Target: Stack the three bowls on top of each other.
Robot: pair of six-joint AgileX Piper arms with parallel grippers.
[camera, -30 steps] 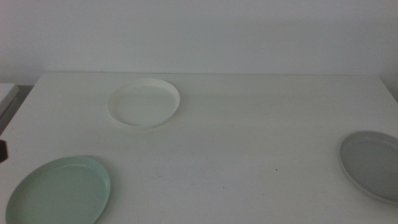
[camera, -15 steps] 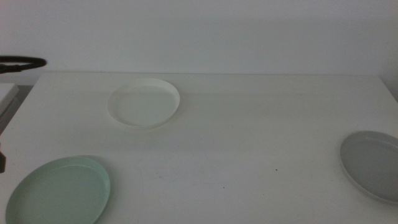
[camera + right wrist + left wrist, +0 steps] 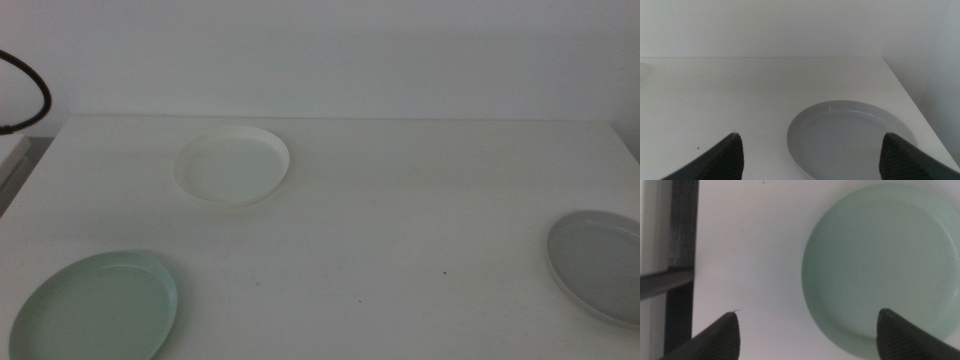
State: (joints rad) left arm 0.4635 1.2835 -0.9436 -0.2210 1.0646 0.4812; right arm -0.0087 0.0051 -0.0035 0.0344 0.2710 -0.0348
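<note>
The left gripper (image 3: 805, 330) hangs wide open and empty right over the mint green bowl (image 3: 882, 270), nearer its rim than its middle. The right gripper (image 3: 812, 152), open too, faces the grey bowl (image 3: 855, 132)

The middle view looks forward and down over the white table (image 3: 400, 220) from its near edge, wall at 12 o'clock. It takes in all three bowls. The left wrist view looks almost straight down, close over the mint bowl (image 3: 885, 265), which sits at 7 o'clock in the middle view. The right wrist view looks low across the table toward the wall, close to the grey bowl (image 3: 855, 135), which sits at 4 o'clock.
</note>
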